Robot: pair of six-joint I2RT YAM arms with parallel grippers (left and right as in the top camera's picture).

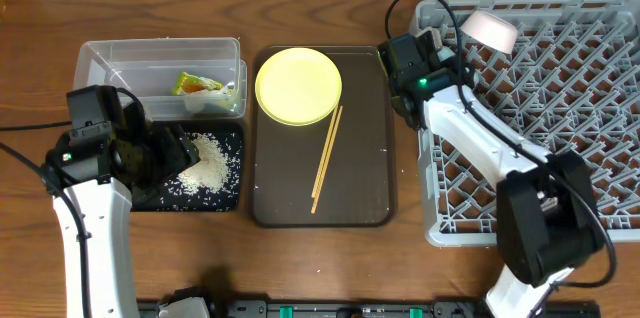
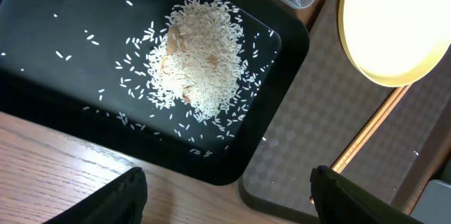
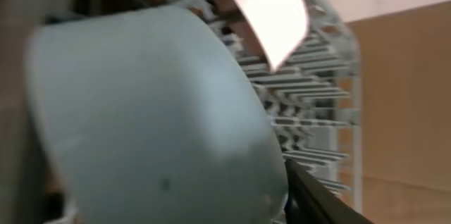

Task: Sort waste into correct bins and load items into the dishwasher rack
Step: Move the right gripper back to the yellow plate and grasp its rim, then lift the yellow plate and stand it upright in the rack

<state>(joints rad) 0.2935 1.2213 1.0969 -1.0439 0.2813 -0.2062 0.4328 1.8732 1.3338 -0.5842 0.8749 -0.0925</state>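
My left gripper (image 2: pixel 229 199) hangs open and empty over the near corner of the black tray (image 2: pixel 56 76), which holds the rice heap (image 2: pixel 201 55). The clear tub (image 1: pixel 130 58) behind it holds the green-and-orange wrapper (image 1: pixel 197 84). The yellow plate (image 1: pixel 298 85) and the chopsticks (image 1: pixel 327 158) lie on the brown tray (image 1: pixel 370 188). My right gripper (image 1: pixel 440 43) is at the far left corner of the grey rack (image 1: pixel 560 108). A light-blue bowl (image 3: pixel 155 118) fills its wrist view, one finger (image 3: pixel 317 199) right beside the bowl's wall, the other finger hidden. A white bowl (image 1: pixel 488 28) stands in the rack behind.
Loose rice grains (image 2: pixel 91 37) are scattered across the black tray. The brown tray lies between the bins and the rack. The plate's rim (image 2: pixel 394 27) and the chopsticks (image 2: pixel 366 139) lie to the right of my left fingers.
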